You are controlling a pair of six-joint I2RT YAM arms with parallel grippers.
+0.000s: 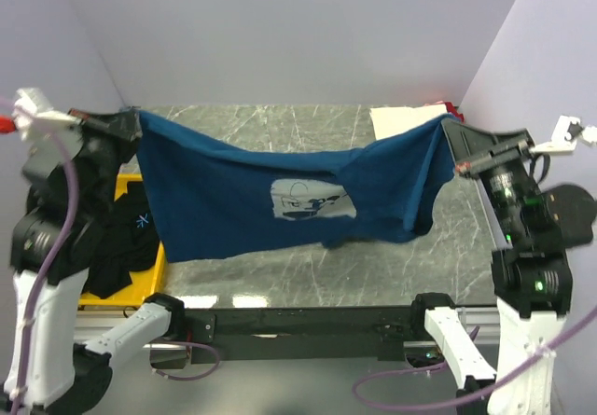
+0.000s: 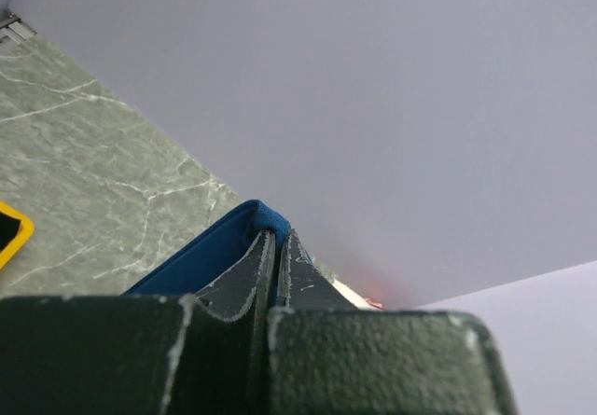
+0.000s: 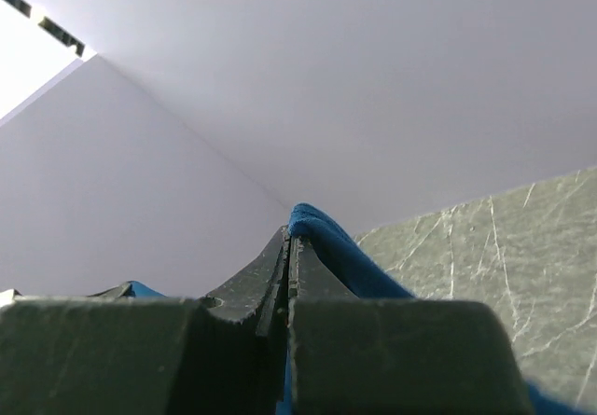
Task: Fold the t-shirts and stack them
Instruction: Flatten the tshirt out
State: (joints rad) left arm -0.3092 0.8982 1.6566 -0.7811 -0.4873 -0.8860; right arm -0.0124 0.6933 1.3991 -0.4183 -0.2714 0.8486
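Middle blocked for me by a hanging sheet of cloth; open lanes only in front and behind.

The navy-blue t-shirt [image 1: 280, 191] hangs stretched between my left gripper [image 1: 133, 122] and right gripper [image 1: 451, 130], both pinched on its top edge, curtaining most of the surface [image 1: 308, 280] from side to side. I see bare strips along the near edge and behind the cloth. On my left the yellow bin [image 1: 160, 261] of black t-shirts [image 1: 126, 238] blocks the way, a white t-shirt [image 1: 406, 119] fills the far right corner, and the walls [image 1: 280, 33] close in.
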